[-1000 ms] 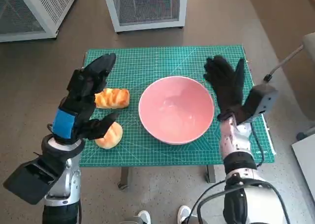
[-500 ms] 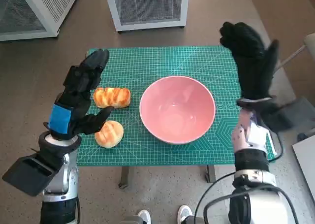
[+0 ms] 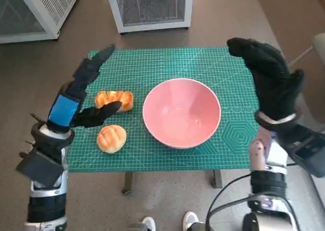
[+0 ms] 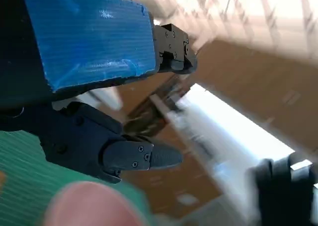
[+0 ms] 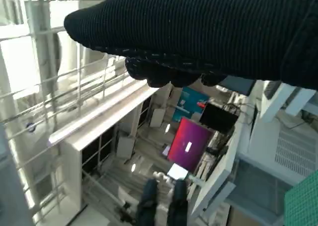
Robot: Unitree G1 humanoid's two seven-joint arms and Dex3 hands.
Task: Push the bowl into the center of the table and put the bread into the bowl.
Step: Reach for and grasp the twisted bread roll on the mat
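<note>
The left hand point(image 3: 76, 96) hovers empty with fingers spread, its thumb over the near end of the long bread roll point(image 3: 114, 99), whose long axis runs across the bench point(image 3: 238, 139). A round bun point(image 3: 111, 138) lies just nearer the robot. The pink bowl point(image 3: 181, 112) sits mid-bench, to their right. The right hand point(image 3: 266, 76), raised and empty with fingers apart, is farther from both breads.

the floor point(image 3: 40, 63) is brown and plain. a green cutting mat point(image 3: 167, 63) with a printed grid covers the small counter. two white cabinets with mesh fronts point(image 3: 150, 7) stand on the floor beyond it. the right wrist view shows white railings point(image 5: 59, 102) in bright light.
</note>
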